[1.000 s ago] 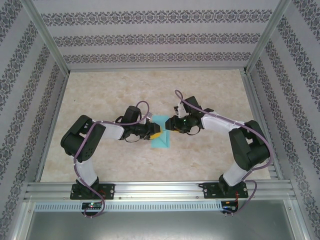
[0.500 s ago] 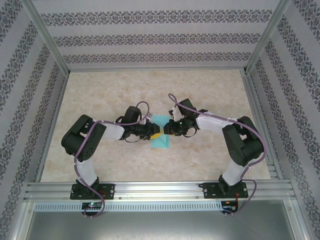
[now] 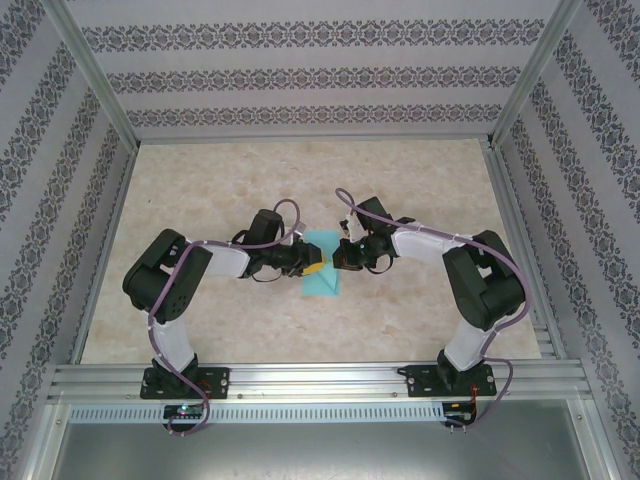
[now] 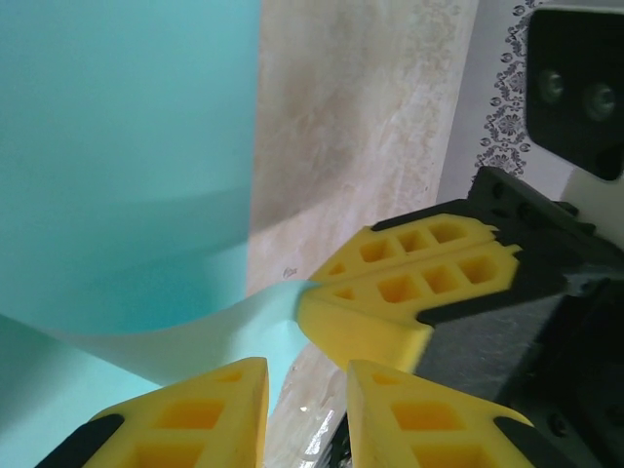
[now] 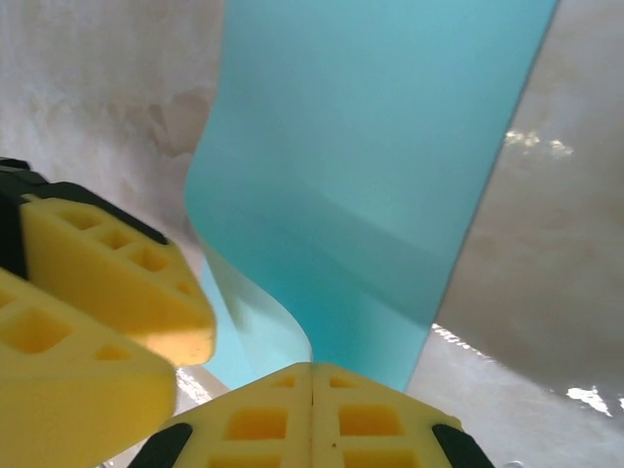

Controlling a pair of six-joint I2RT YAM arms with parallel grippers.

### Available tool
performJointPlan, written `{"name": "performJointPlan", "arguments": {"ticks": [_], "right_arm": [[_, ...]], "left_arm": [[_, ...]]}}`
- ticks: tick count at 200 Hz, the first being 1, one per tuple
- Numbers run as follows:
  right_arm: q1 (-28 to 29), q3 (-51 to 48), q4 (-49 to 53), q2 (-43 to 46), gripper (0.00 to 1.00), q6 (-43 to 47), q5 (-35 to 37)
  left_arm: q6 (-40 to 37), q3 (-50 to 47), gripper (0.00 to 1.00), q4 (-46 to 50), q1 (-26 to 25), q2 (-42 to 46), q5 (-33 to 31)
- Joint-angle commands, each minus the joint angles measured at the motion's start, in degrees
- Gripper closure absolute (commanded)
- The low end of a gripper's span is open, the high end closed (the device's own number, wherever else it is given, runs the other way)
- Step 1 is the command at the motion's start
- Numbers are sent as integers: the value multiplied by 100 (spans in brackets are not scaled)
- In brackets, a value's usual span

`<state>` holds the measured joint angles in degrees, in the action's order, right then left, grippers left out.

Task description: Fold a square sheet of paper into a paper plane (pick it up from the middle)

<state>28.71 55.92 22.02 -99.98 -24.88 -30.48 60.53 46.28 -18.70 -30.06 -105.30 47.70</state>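
Turquoise sheet of paper (image 5: pixel 370 175), creased and curled, edge pinched in right pincer (image 5: pixel 312 375); left pincer (image 4: pixel 307 375) slightly parted

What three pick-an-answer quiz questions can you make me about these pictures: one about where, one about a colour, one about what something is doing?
1. Where is the paper?
A) in the middle of the table, between the left pincer and the right pincer
B) against the back wall
C) on the front metal rail

2. What colour are the pincer fingers?
A) red
B) yellow
C) green

3. What is the right pincer doing?
A) standing wide open
B) holding a cup
C) pinching the paper

Answers: 1 A, the top view shows it there. 2 B, both wrist views show yellow. 3 C, its fingers meet on the paper.
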Motion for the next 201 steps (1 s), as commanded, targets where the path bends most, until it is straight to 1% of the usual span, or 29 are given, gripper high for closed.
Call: {"name": "performJointPlan", "arguments": {"ticks": [1, 88, 201], "right_arm": [[-50, 201, 72, -137, 96, 185, 233], [-49, 415, 94, -371, 96, 335, 343], [-59, 428, 101, -513, 96, 349, 352]], "left_arm": [[11, 188, 71, -302, -133, -37, 95], [11, 320, 71, -271, -167, -227, 75], [-103, 440, 73, -36, -172, -385, 18]]}}
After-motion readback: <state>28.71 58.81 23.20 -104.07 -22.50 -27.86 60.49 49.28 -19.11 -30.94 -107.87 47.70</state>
